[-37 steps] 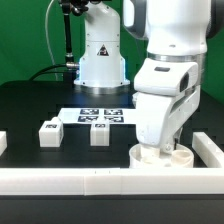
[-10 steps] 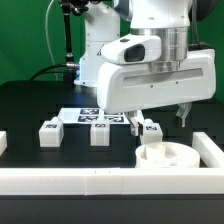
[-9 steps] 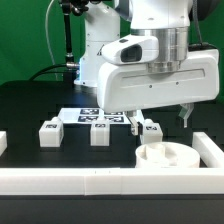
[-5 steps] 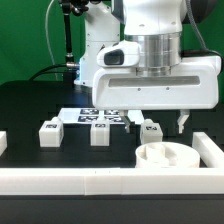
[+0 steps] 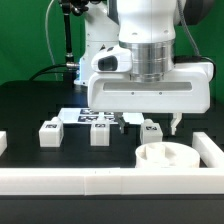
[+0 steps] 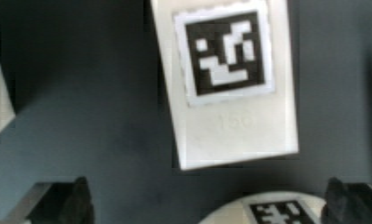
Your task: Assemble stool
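Observation:
The round white seat [image 5: 167, 157] lies flat at the front right, against the border rail. Three blocky white legs with tags stand in a row behind it: one on the exterior view's left [image 5: 48, 133], one in the middle [image 5: 99, 133] and one on the right [image 5: 152, 130]. My gripper [image 5: 148, 124] hangs open above the table, over the right leg and behind the seat, holding nothing. In the wrist view the gripper [image 6: 209, 205] shows only its two dark fingertips [image 6: 62, 200], set wide apart. A tagged round part of the seat sits low between them, nearer one finger.
The marker board [image 5: 95, 117] lies behind the legs; a flat white tagged strip [image 6: 227, 80] in the wrist view looks like the side of a leg. A long white rail [image 5: 100, 180] runs along the front and turns back at the right [image 5: 210, 150]. The robot base [image 5: 100, 60] stands behind.
The gripper has risen off the seat and, over the last second, slid toward the exterior view's left. It now hangs over the right leg. It has opened; the parts have not moved.

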Tool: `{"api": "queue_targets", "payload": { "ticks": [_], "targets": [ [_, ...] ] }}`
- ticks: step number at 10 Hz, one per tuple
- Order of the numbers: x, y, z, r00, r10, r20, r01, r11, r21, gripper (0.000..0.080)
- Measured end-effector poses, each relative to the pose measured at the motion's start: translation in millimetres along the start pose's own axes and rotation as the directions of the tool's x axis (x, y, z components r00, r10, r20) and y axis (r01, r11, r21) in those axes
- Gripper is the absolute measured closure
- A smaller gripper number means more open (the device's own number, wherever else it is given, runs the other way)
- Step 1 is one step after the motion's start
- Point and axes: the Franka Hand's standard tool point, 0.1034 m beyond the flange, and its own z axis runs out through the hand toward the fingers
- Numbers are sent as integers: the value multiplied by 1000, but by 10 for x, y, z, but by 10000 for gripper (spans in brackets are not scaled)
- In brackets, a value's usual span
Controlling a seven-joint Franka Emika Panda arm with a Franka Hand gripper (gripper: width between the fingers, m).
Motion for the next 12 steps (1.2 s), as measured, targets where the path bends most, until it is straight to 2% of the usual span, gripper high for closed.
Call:
{"api": "queue_targets", "payload": {
  "ticks": [1, 2, 3, 4, 5, 6, 8, 10, 12],
  "targets": [
    [-58, 30, 4, 994, -8, 113, 10, 1000, -12, 151],
    [-11, 30, 36, 979, -6, 202, 10, 1000, -20, 151],
    [-6, 14, 47, 970, -7, 243, 13, 1000, -25, 151],
    [-120, 18, 18, 932, -7, 362, 22, 999, -37, 151],
    [-78, -29, 7, 903, -17, 429, 27, 999, -18, 151],
    [-84, -63, 5, 873, -16, 487, 25, 1000, -13, 151],
    [-135, -94, -5, 810, -19, 586, 33, 999, -14, 151],
    [-203, -58, 31, 721, -14, 693, 42, 999, -23, 151],
    [-221, -36, 109, 654, -35, 756, 63, 998, -8, 151]
  ]
}}
